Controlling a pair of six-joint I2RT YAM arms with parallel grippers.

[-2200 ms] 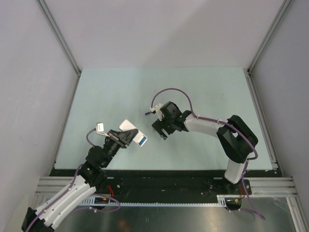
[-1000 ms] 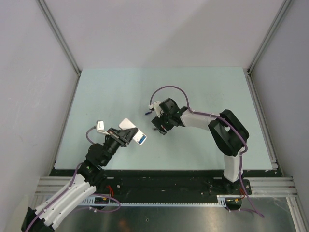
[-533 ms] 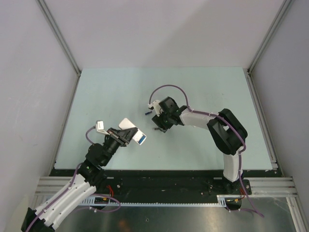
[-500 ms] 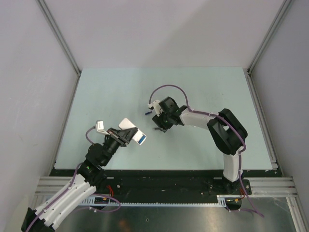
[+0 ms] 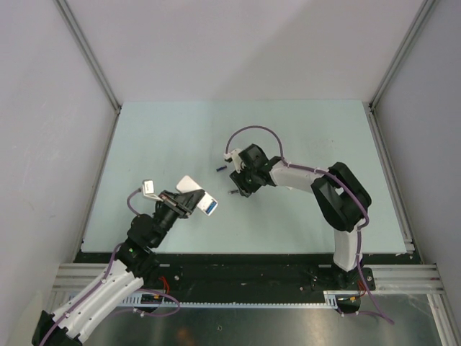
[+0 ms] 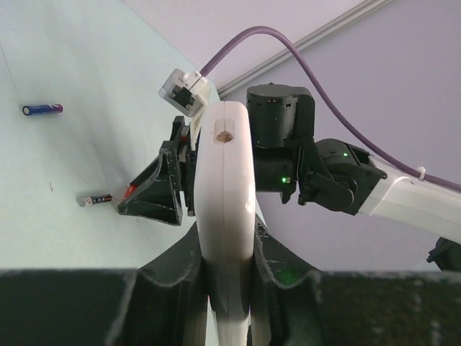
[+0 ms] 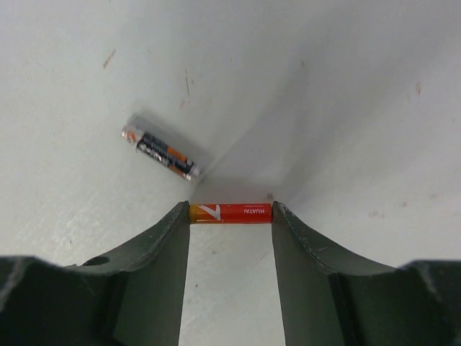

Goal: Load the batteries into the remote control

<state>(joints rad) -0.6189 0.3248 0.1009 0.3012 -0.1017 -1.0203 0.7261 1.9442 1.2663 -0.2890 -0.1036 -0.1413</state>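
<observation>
My left gripper (image 5: 181, 205) is shut on the white remote control (image 5: 197, 194) and holds it above the table. In the left wrist view the remote (image 6: 225, 180) stands edge-on between the fingers. My right gripper (image 5: 242, 187) is low on the table, with its fingertips against both ends of the red battery (image 7: 230, 213). The dark grey battery (image 7: 160, 152) lies just beyond its left finger and shows in the left wrist view (image 6: 95, 200). The blue battery (image 5: 220, 169) lies left of the right wrist. The purple battery is out of view.
The pale green table (image 5: 158, 137) is ringed by grey walls and aluminium rails (image 5: 389, 173). A purple cable (image 5: 253, 134) loops over the right wrist. The two grippers are close, about a remote's length apart.
The right gripper has shifted a little to the upper left and lowered onto the table around the red battery. The left arm and remote have stayed still.
</observation>
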